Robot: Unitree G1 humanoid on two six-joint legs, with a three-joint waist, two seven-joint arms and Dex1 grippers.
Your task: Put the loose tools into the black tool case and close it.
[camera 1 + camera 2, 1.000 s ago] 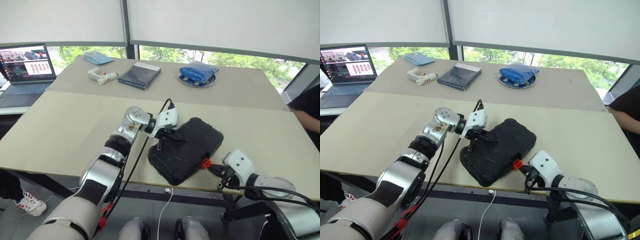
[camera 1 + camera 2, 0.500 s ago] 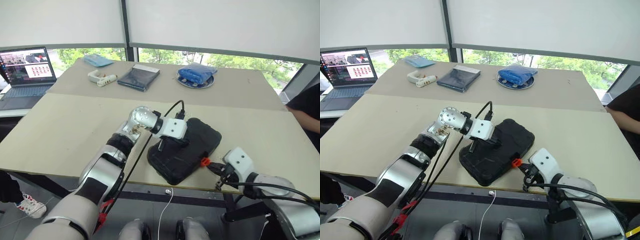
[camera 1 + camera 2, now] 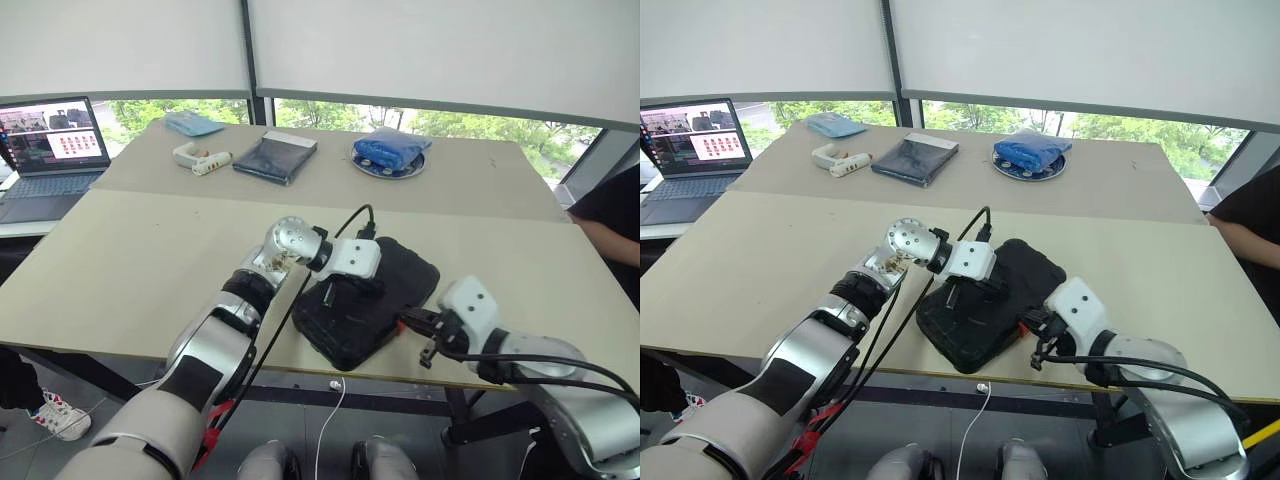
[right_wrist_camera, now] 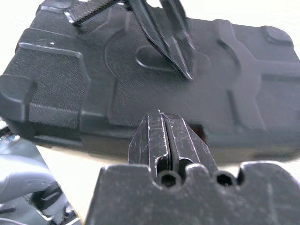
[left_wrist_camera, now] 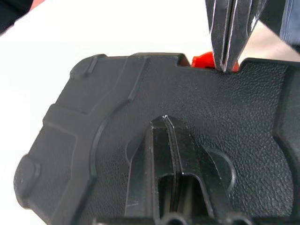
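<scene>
A laptop (image 3: 45, 150) is being shown open at the far left, beside the table (image 3: 130, 260). Along the table's far edge, a light blue cloth (image 3: 193, 123), a white glue gun (image 3: 200, 158), a dark blue pouch (image 3: 274, 157) and a plate of blue items (image 3: 389, 152) are lying in a row, well apart from the case. Nearer the front edge, the black case (image 3: 368, 300) is lying closed and turned at an angle, one corner reaching the table's edge. The left gripper (image 3: 330, 293) is being held over the case's lid, its tips at or just above the textured surface; in the left wrist view its fingers (image 5: 165, 154) are being kept together with only a thin slit between them, nothing gripped. The orange latch (image 5: 202, 60) is showing at the case's front edge. The right gripper (image 3: 412, 322) is being held at that front edge by the latch; in the right wrist view its fingers (image 4: 161, 136) are likewise pressed nearly together, holding nothing, whether the latch is being touched cannot be told. A person's dark sleeve (image 3: 612, 215) is resting at the far right.
</scene>
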